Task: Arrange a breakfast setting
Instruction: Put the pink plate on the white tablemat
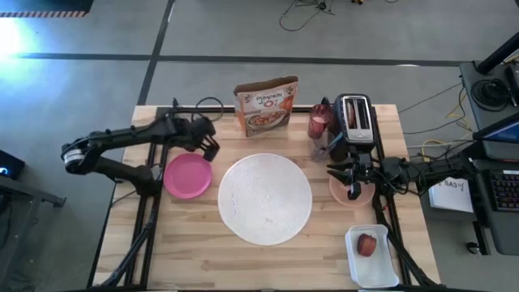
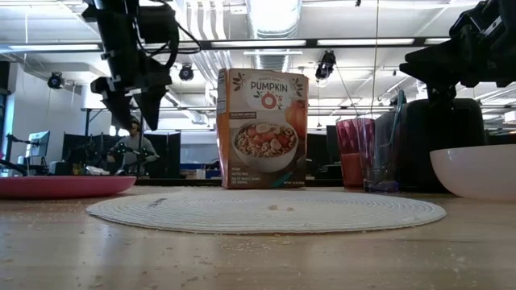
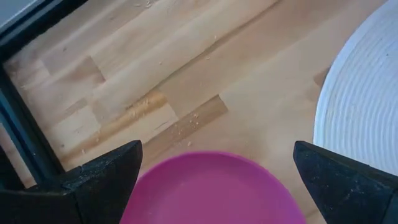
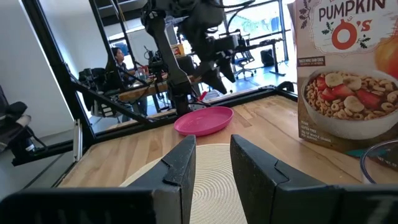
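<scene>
Placemat and plate down: large white placemat [image 1: 265, 199] mid-table, magenta plate [image 1: 187, 175] just left of it. I see left gripper [image 1: 211, 146] wide, above magenta plate's far edge. Right gripper [image 1: 353, 192] narrow, nothing visibly held, over peach bowl [image 1: 339, 192] (beside toaster [image 1: 355, 119]).

Two dark jointed arms, black cables; blocky dark fingers [image 4: 245, 168], squared tips.
</scene>
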Available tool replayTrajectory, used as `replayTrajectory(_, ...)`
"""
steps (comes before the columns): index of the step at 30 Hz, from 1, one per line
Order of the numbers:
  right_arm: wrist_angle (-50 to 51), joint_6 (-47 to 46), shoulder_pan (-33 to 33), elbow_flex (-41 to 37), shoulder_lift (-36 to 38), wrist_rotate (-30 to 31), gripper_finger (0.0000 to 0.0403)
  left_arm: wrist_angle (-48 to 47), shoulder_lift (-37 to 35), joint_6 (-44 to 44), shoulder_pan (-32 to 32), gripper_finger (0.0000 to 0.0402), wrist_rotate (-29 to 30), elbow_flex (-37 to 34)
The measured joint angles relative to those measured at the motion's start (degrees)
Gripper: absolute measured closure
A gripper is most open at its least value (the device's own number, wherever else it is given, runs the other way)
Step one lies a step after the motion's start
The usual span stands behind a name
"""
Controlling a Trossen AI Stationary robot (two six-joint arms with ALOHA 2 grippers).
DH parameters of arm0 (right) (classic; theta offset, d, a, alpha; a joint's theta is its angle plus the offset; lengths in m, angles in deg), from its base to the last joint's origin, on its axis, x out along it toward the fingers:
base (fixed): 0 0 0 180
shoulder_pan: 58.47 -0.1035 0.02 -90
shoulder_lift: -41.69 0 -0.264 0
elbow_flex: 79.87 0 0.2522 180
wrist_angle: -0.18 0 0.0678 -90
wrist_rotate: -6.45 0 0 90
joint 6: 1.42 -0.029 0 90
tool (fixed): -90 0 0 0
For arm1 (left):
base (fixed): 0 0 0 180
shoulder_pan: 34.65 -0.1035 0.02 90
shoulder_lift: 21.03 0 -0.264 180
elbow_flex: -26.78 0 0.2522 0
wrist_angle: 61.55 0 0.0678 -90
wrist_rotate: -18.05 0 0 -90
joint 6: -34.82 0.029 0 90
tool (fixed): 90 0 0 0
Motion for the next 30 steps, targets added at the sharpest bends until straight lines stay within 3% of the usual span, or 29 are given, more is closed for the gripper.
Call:
replayTrajectory(8, 0.0, 0.0, 0.0, 0.0, 0.0, 0.0, 0.0312, -0.1, 0.8, -8.3, 7.5, 0.0002, 6.5, 2.1)
replayTrajectory(12, 0.0, 0.0, 0.0, 0.0, 0.0, 0.0, 0.0312, 0.0, 1.1, -8.8, 8.8, 0.0002, 6.6, 3.2)
replayTrajectory(22, 0.0, 0.0, 0.0, 0.0, 0.0, 0.0, 0.0312, 1.5, 1.1, -11.1, 9.4, 0.0002, 5.8, 3.3)
replayTrajectory(26, 0.0, 0.0, 0.0, 0.0, 0.0, 0.0, 0.0312, 1.6, 1.1, -15.0, 9.4, 0.0002, 0.5, 3.3)
replayTrajectory(30, 0.0, 0.0, 0.0, 0.0, 0.0, 0.0, 0.0312, -0.3, 1.1, -17.5, 9.4, 0.0002, -0.3, 3.3)
